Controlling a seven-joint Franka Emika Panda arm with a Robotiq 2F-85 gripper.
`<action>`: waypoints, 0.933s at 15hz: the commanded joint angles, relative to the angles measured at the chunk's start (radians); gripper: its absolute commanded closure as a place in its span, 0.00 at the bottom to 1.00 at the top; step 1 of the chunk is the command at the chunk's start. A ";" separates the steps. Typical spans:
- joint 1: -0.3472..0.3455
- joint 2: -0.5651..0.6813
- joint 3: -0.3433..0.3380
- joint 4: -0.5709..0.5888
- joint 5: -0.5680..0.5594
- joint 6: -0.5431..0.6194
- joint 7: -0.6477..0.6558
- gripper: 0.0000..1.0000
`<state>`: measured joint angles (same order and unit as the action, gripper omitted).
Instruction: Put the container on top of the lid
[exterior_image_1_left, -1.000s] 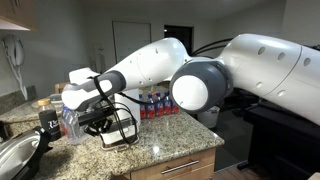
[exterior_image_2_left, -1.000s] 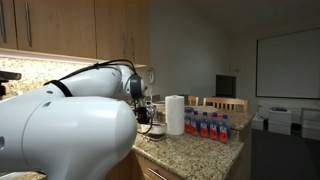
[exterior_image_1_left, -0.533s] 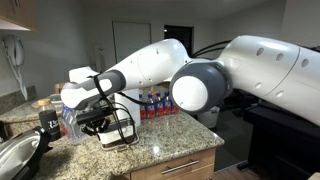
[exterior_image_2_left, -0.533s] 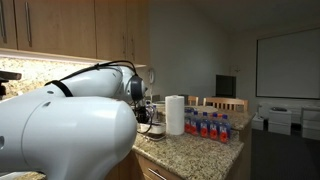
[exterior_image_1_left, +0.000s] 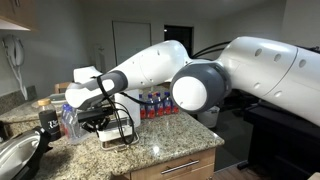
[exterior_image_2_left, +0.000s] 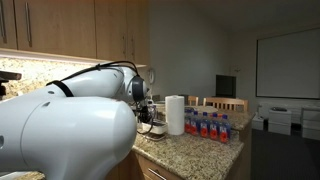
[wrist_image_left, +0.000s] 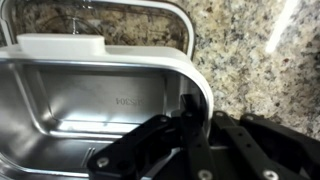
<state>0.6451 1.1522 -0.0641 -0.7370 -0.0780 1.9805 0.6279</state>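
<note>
1. The Robotiq gripper (wrist_image_left: 198, 112) is clamped on one side wall of the container (wrist_image_left: 100, 95). In the wrist view one finger sits inside the tub and the other outside, at about 4 o'clock on its rim.
2. The container is open side up, its whitish rim and steel floor facing the camera. I cannot tell whether it is lifted clear or resting on the granite countertop (wrist_image_left: 260, 60).
3. The lid (wrist_image_left: 150, 25) lies flat on the granite at 12 o'clock from the container. Its near edge seems to pass under the tub's far edge.
4. Risk: a pinch on one thin wall gives little hold, so the tub could pivot or sag away from the fingers.
5. Risk: the lid is light, and a low tub edge catching its raised rim would likely shove it away.
6. Risk: releasing off-centre could leave the tub cocked on the rim.
7. The water bottles (exterior_image_1_left: 155, 104) stand near, so a wide swing might clip them.
</note>
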 joint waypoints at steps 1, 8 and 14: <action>-0.007 -0.009 0.007 -0.006 0.022 0.026 0.055 0.95; 0.001 0.000 0.003 0.000 0.008 0.001 0.063 0.92; 0.007 -0.001 -0.004 -0.018 0.004 0.022 0.084 0.96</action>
<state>0.6468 1.1586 -0.0615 -0.7371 -0.0699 1.9831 0.6914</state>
